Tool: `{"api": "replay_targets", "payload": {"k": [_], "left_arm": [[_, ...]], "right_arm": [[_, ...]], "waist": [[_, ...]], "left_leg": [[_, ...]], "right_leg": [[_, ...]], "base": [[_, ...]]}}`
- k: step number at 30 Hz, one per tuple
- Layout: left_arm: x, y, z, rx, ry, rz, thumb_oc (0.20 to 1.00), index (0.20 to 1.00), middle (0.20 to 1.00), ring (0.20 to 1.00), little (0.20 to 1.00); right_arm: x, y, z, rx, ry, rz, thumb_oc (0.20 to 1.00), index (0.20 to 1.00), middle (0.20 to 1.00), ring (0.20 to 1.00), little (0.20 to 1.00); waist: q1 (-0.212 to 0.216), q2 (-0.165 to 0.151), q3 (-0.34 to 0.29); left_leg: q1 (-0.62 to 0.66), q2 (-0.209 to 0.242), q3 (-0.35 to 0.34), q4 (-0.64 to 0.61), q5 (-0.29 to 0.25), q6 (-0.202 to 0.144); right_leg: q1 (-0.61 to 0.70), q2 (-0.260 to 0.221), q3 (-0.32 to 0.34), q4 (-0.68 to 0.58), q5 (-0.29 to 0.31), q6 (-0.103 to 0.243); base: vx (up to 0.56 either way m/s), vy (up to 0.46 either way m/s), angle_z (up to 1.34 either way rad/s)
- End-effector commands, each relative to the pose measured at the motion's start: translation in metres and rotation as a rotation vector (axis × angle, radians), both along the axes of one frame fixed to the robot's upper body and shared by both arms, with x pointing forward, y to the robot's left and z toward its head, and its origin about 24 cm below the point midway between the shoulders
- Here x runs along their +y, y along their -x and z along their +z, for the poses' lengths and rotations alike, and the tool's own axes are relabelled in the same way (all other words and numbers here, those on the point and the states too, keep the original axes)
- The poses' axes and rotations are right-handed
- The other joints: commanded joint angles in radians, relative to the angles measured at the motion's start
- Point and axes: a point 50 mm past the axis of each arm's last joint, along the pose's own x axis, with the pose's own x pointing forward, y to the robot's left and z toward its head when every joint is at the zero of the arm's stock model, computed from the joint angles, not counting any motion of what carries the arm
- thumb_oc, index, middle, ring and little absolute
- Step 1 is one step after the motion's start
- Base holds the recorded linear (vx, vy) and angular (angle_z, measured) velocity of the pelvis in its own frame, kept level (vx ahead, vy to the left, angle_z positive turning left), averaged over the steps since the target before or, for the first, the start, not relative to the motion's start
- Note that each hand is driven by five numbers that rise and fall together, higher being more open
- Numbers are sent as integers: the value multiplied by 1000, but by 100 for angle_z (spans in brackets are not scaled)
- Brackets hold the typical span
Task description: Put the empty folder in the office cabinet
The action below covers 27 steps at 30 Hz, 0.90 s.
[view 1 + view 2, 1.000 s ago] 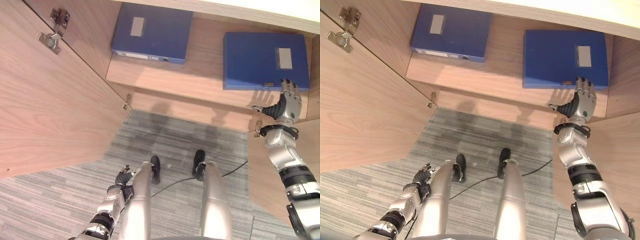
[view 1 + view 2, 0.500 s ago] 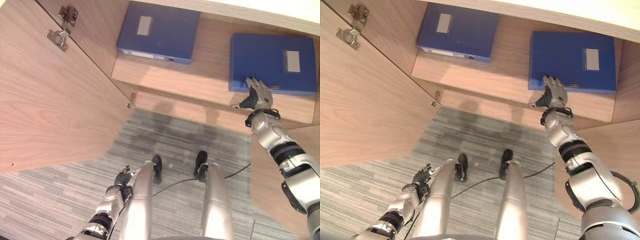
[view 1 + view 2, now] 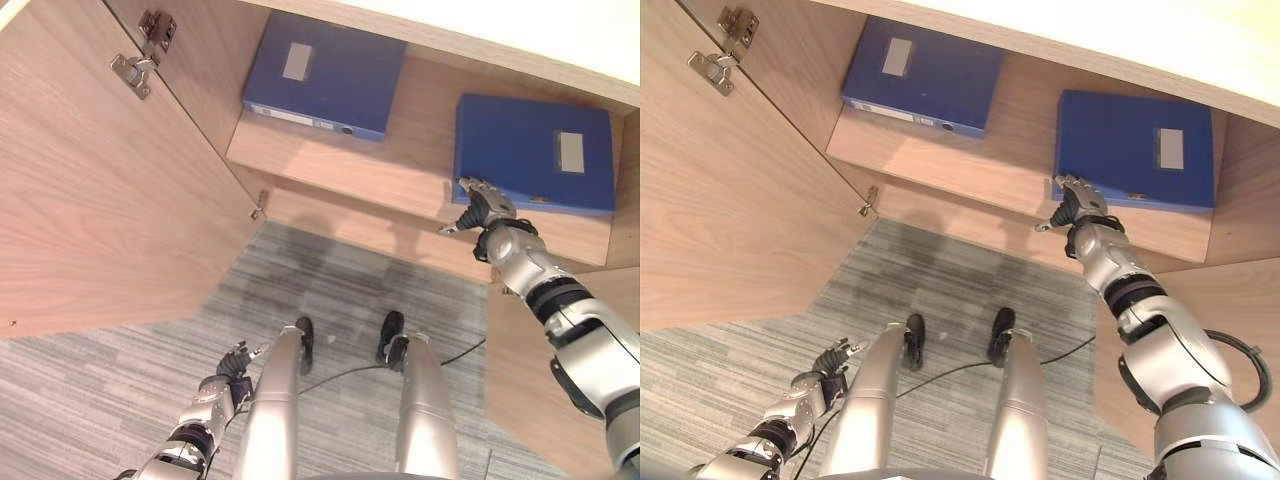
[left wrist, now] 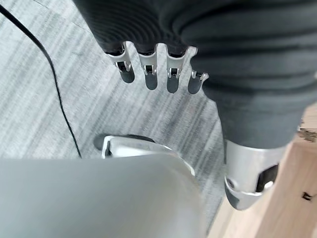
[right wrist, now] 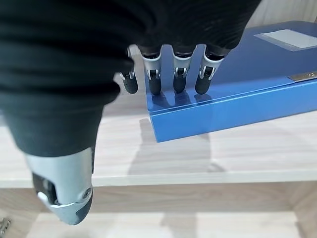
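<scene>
Your right hand (image 3: 484, 205) sits at the near left corner of the blue folder (image 3: 535, 152), fingers straight and loosely spread, tips resting on its top edge, gripping nothing. That folder lies flat on the cabinet shelf (image 3: 400, 165), so you're in the final seating step. Next move, I'd judge: nudge it deeper, then pull clear. A second blue folder (image 3: 325, 72) lies left of it. Both carry pale labels; no writing is legible. Left hand (image 3: 232, 362) hangs relaxed, well below the shelf.

Folder (image 3: 530, 150) smooth blue plastic; cabinet shelf (image 3: 400, 170) matt wood grain; floor (image 3: 120, 380) grey ribbed carpet
</scene>
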Motion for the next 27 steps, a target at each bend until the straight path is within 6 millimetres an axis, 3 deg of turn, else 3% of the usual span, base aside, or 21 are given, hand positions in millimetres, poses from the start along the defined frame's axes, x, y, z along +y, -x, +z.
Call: {"api": "replay_targets", "payload": {"k": [1,7,11,16,18,27], "left_arm": [[-2,7,-6,39,-5,-30,1000,1000,1000,1000,1000],[-1,7,-7,54,-11,-63,1000,1000,1000,1000,1000],[-2,7,-7,55,-15,-69,1000,1000,1000,1000,1000],[0,4,-6,54,-36,-72,1000,1000,1000,1000,1000],[0,4,-5,46,-46,-79,1000,1000,1000,1000,1000],[5,12,-9,73,-64,-63,1000,1000,1000,1000,1000]], "right_arm": [[2,-4,-2,102,-77,12,1000,1000,1000,1000,1000],[-5,-7,0,169,-104,-30,1000,1000,1000,1000,1000],[-16,-12,28,41,-191,-109,1000,1000,1000,1000,1000],[-26,-14,49,-84,-425,-222,1000,1000,1000,1000,1000],[-24,-17,68,-136,-382,-225,1000,1000,1000,1000,1000],[-35,-15,88,-189,-244,-263,1000,1000,1000,1000,1000]], "waist": [[40,33,30],[66,32,27],[86,44,36],[109,60,49],[117,67,56],[113,79,66]], "left_leg": [[-50,19,-83,-61,36,-44],[-52,15,-85,-67,42,-43],[-54,12,-82,-71,48,-42],[-58,7,-80,-64,48,-39],[-56,2,-75,-67,49,-37],[-53,-7,-68,-85,60,-40]], "right_leg": [[3,-32,25,-95,74,51],[3,-41,17,-98,75,52],[0,-43,18,-102,82,54],[-1,-45,19,-101,84,54],[-2,-47,21,-98,85,53],[-4,-47,28,-103,94,49]], "base": [[0,0,0],[-1,-7,2],[-2,4,1],[-2,2,2],[-10,9,6],[-2,2,1]]}}
